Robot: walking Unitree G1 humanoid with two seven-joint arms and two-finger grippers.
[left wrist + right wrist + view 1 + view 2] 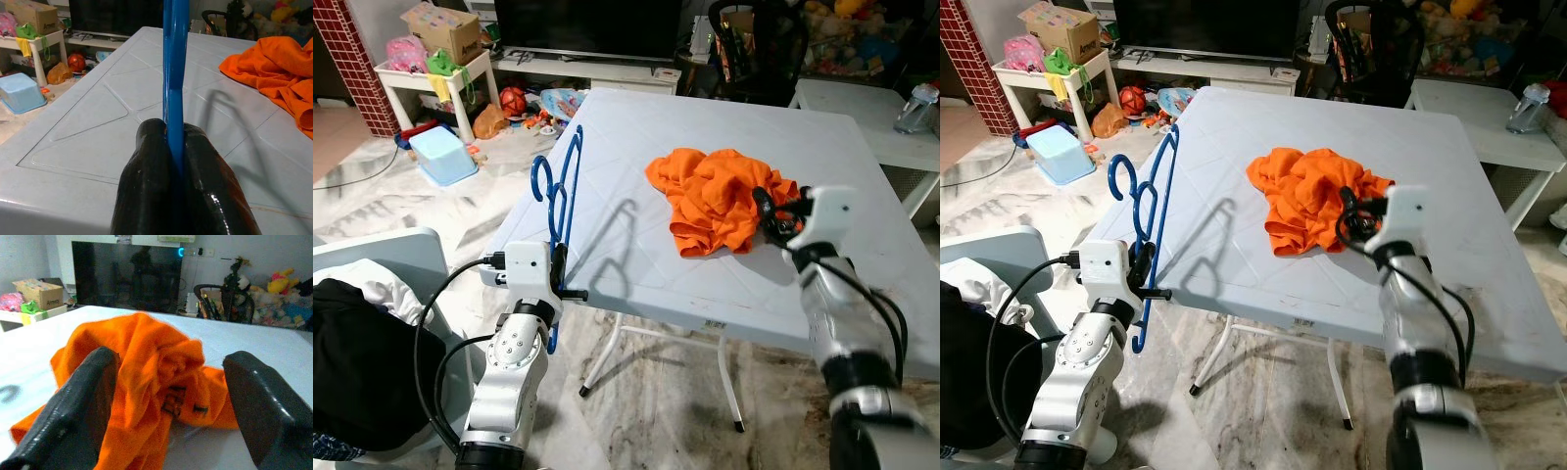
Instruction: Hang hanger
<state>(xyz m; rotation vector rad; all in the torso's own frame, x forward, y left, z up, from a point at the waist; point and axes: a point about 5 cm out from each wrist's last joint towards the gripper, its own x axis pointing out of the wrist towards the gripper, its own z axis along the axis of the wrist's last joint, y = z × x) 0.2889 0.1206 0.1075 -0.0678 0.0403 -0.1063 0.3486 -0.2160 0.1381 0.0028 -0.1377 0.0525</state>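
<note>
Your left gripper (pixel 558 266) has its jaws pressed together on the hanger (pixel 560 201), pinching the blue bar low down; in the left wrist view the bar (pixel 175 73) rises straight up out of the two black fingers (pixel 146 186). The hanger stands upright at the near left edge of the surface (pixel 636 255), its hook curling over at the top and its lower end dropping below the surface edge beside your left arm. It throws a shadow across the white top toward the shirt.

Your right gripper (pixel 771 211) has its jaws spread wide and holds nothing. It sits well above the surface at the near right side of the orange shirt (pixel 715 196); in the right wrist view the crumpled cloth (pixel 146 382) lies between the two fingers (pixel 83 406). You can't tell whether the fingers touch the cloth.

The shirt lies bunched in a heap near the middle of the surface, well apart from the hanger.

Beyond the surface you see a dark TV (pixel 587 24) on a low stand, a black chair (pixel 759 44), a blue bin (pixel 442 155) on the floor and a cardboard box (pixel 440 29) on a small white table.
</note>
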